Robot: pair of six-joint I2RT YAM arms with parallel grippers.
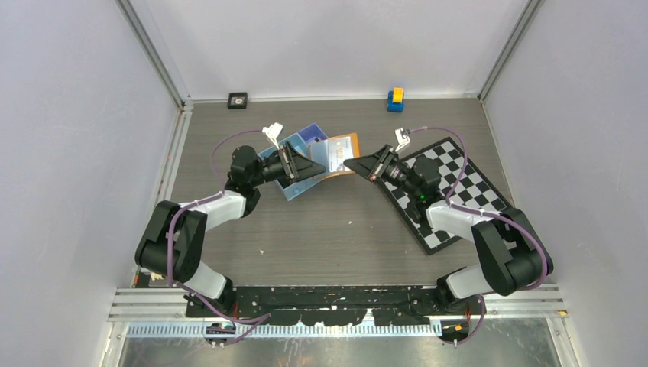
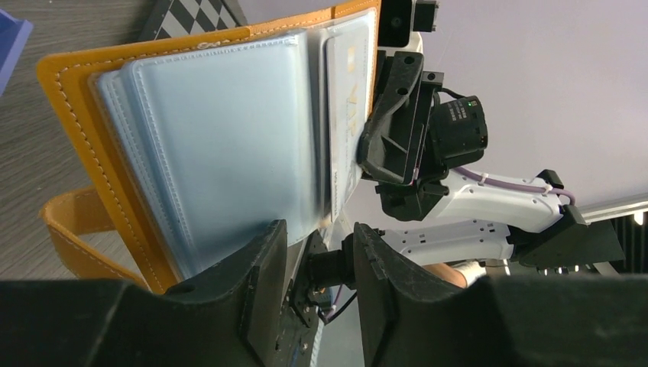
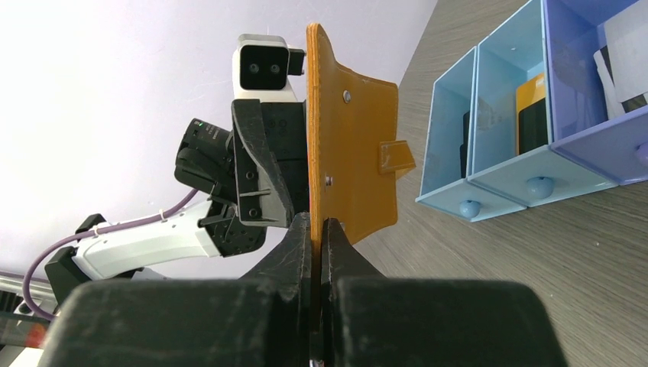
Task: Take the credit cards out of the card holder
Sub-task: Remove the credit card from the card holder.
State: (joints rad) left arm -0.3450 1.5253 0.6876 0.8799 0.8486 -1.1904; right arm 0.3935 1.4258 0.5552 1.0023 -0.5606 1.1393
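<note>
The orange card holder (image 1: 341, 147) hangs open in the air between my two grippers. My right gripper (image 3: 317, 225) is shut on the edge of its orange cover (image 3: 355, 153). In the left wrist view, the card holder (image 2: 76, 84) shows its pale clear sleeves (image 2: 221, 138), and one credit card (image 2: 348, 115) with orange marks sits in a sleeve by the right gripper. My left gripper (image 2: 319, 229) stands open at the lower edge of the sleeves, with nothing between its fingers. From above, the left gripper (image 1: 321, 167) nearly meets the right gripper (image 1: 350, 163).
A blue three-compartment tray (image 3: 527, 164) lies on the table just behind the left gripper, holding flat dark, orange and white items. A checkerboard mat (image 1: 451, 191) lies under the right arm. A yellow-and-blue block (image 1: 395, 99) and a small black square (image 1: 238, 100) sit by the back wall.
</note>
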